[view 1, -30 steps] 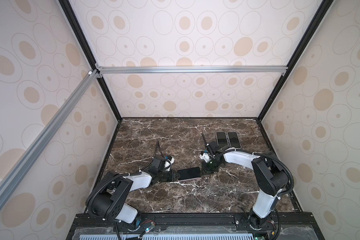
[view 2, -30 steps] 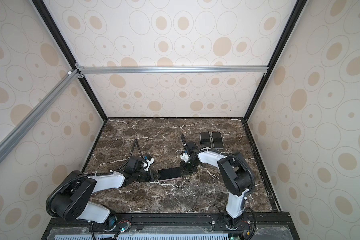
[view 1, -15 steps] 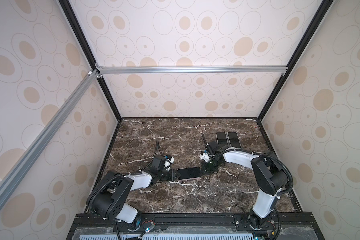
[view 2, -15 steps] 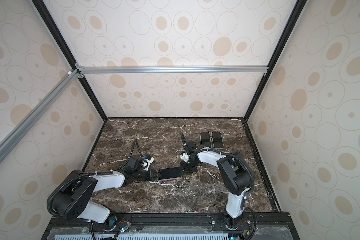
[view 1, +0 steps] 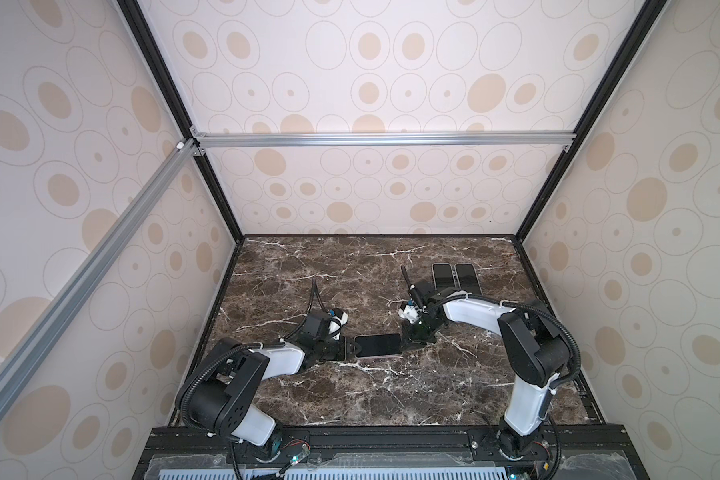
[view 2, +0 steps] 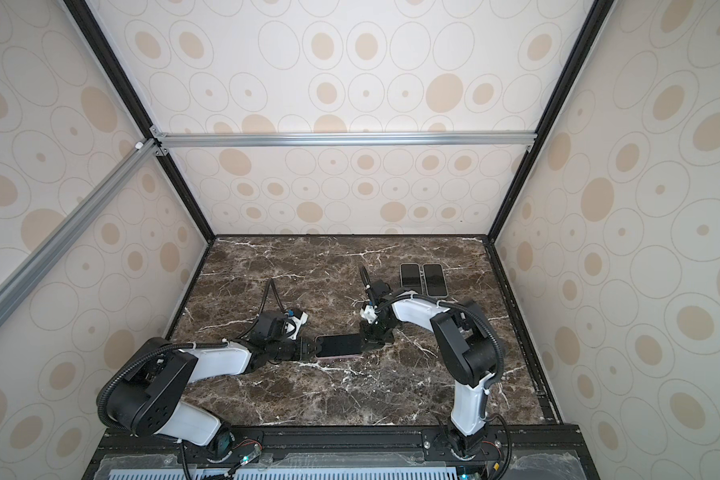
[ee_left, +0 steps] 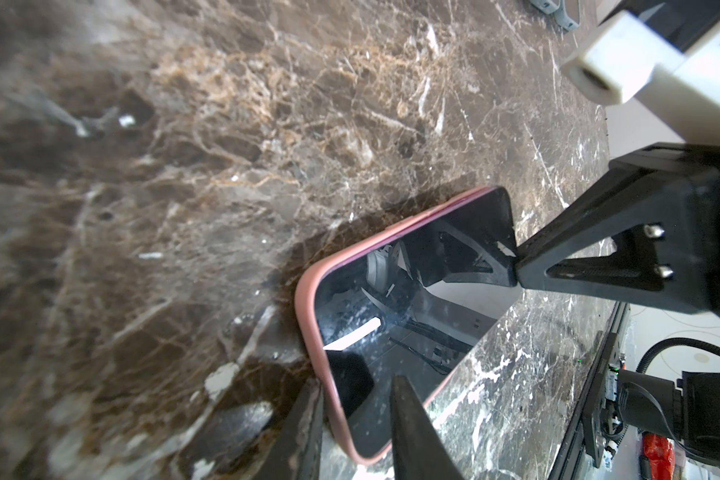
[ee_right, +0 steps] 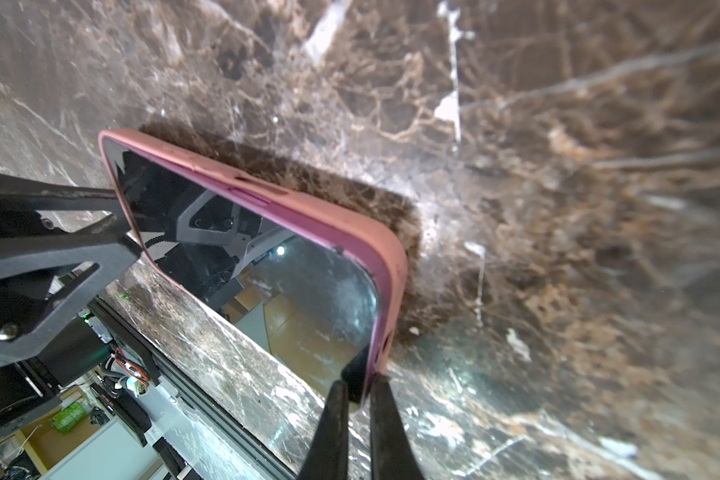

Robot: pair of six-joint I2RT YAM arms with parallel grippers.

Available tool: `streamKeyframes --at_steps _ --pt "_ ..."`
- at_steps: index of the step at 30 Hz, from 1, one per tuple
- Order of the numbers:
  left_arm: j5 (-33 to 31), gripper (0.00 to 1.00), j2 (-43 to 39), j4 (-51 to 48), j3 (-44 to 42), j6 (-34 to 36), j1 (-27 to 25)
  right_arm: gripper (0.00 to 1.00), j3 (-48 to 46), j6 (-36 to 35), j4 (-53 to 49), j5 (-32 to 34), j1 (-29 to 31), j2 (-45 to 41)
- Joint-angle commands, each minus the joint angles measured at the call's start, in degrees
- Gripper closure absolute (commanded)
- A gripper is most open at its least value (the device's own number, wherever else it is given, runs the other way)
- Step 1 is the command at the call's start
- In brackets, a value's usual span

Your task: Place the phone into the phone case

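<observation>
While my left gripper (ee_left: 356, 390) clamps one end of the phone (view 1: 377, 345), my right gripper (ee_right: 358, 384) pinches the case (ee_right: 308, 216) at its opposite rim.

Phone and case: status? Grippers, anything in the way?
Held both ends: left gripper shut on the phone case, right gripper pinching its opposite rim. The phone sits inside. Two spare phones at the back, out of the way.

Mid-frame, a phone (view 2: 338, 346) lies flat on the bench (view 2: 350, 399), left gripper (view 2: 310, 348) and right gripper (view 2: 365, 342) at its ends; two more phones (view 2: 410, 275) lie above and right of it.
</observation>
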Motion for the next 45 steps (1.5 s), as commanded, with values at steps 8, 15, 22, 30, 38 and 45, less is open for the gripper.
streamKeyframes --at_steps 8,15,22,30,38,45 --pt "2.9 0.71 5.6 -0.9 -0.5 -0.2 -2.2 0.9 -3.2 -1.5 8.6 6.4 6.5 15.0" --pt "3.5 0.71 5.9 -0.9 -0.8 -0.5 -2.3 0.9 -3.2 -0.8 10.0 6.5 6.8 16.4" --pt "5.0 0.68 3.4 -1.9 -3.2 -0.9 -2.7 0.91 -2.7 1.0 10.8 10.6 7.1 16.4" --pt "5.0 0.67 1.2 -3.0 -5.1 -1.8 -4.4 0.9 -3.2 1.8 11.2 14.1 7.2 15.4" --pt "4.7 0.72 1.1 -3.0 -5.7 -2.1 -4.8 0.88 -2.9 1.2 8.4 20.1 8.8 16.0" --pt "3.8 0.72 0.4 -3.2 -6.0 -2.5 -4.9 0.88 -2.1 1.4 6.8 23.1 11.0 18.7"
